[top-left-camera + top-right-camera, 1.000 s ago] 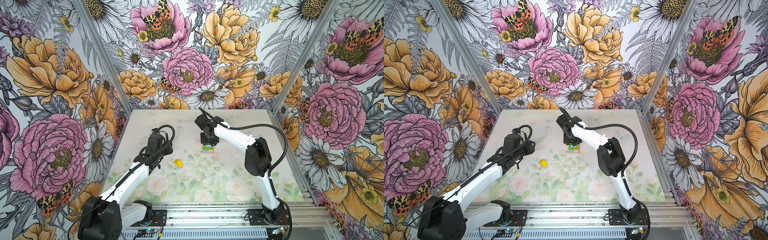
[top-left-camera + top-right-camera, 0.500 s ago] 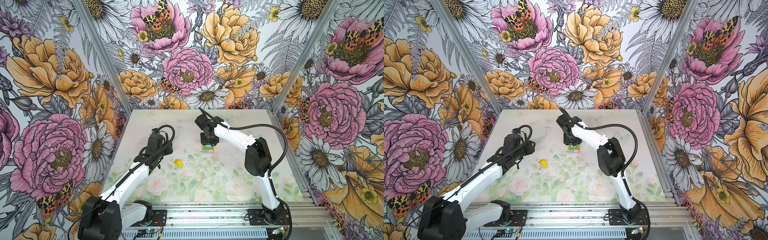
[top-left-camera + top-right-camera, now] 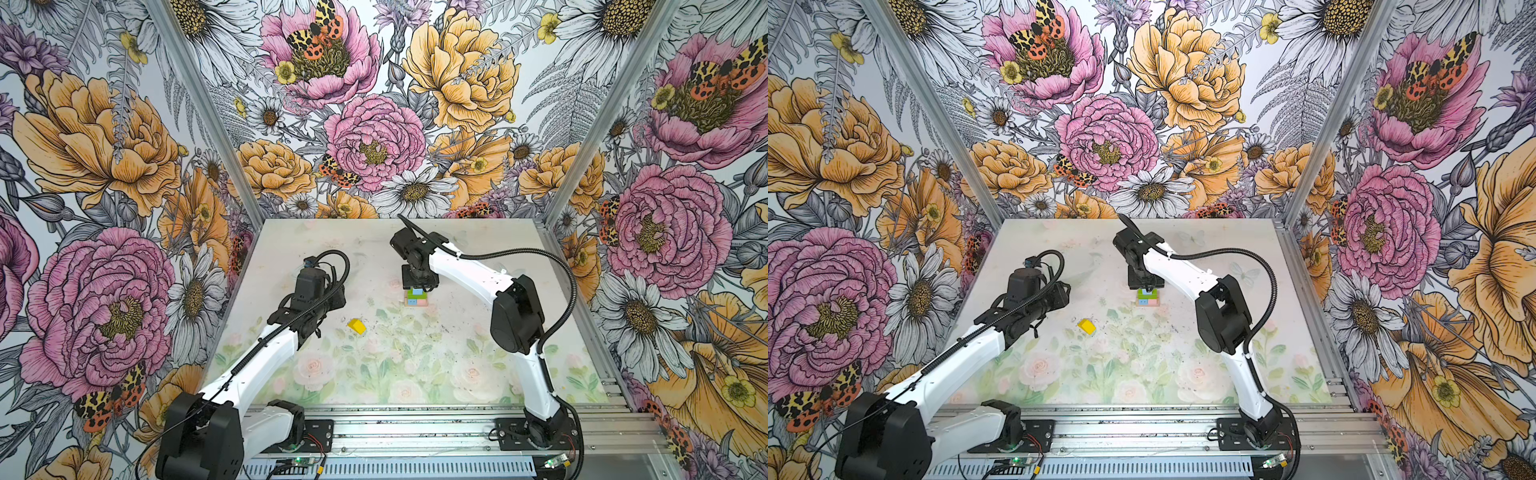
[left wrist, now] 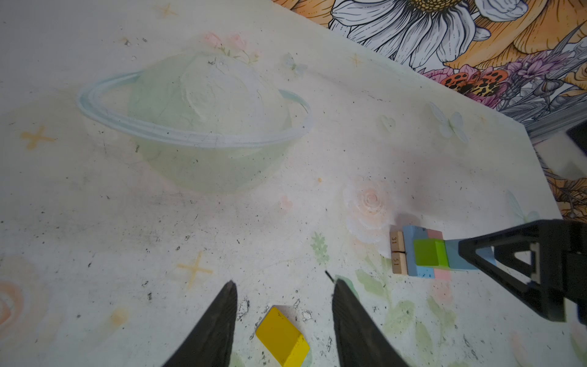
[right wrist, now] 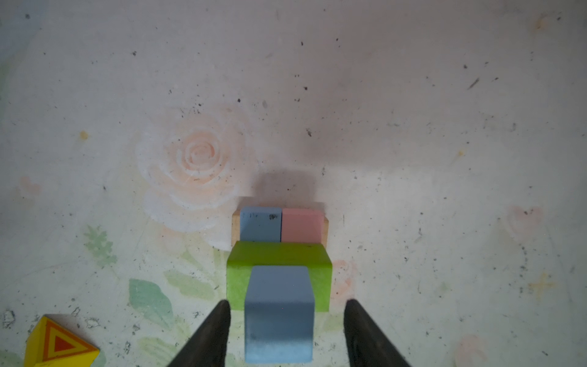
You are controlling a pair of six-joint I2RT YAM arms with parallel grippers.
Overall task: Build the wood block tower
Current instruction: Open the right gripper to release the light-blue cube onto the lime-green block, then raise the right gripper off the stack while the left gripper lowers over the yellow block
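Blue cube [image 5: 279, 317] sits atop green brick [image 5: 276, 254], capping the tower [image 3: 417, 297]. Right gripper [image 5: 286, 305] points straight down over it, jaws spread, clear of both cube sides. Left gripper [image 4: 284, 282] angled low, jaws apart short of yellow roof piece [image 4: 282, 340], no contact.

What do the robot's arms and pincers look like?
Both arms are white tubes with black joints: the left arm and right arm. A ribbed black cable loops along each. The left pincer and right pincer each end in two black tapering fingers.
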